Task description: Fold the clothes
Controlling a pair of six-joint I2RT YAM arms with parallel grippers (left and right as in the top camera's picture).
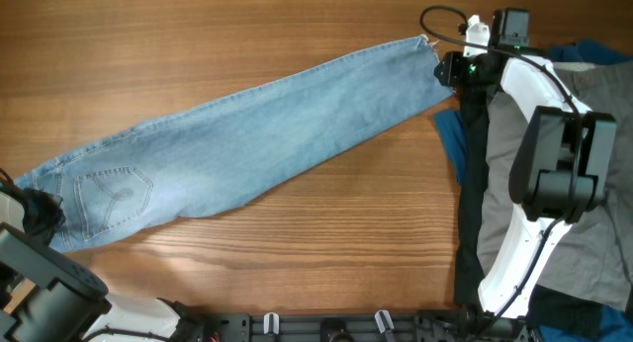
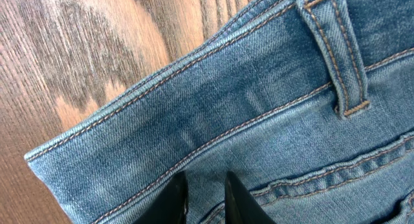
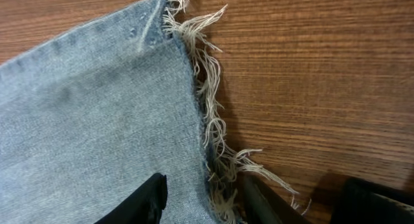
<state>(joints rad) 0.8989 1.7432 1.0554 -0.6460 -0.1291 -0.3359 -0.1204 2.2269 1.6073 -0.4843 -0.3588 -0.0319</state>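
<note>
The light-blue denim jeans (image 1: 257,125) lie flat and stretched diagonally across the wooden table, folded lengthwise, with the waist and a back pocket at lower left and the frayed hem at upper right. My left gripper (image 1: 40,209) is at the waist end. In the left wrist view its fingers (image 2: 206,185) are slightly open over the denim just below the waistband (image 2: 259,101), near a belt loop. My right gripper (image 1: 445,70) is at the hem. In the right wrist view its fingers (image 3: 204,191) are open and straddle the frayed hem edge (image 3: 207,120).
A pile of other garments lies at the right edge: grey cloth (image 1: 593,194), a black piece (image 1: 473,204) and bright-blue cloth (image 1: 455,144). The right arm reaches over this pile. Bare wood (image 1: 326,223) shows in front of the jeans.
</note>
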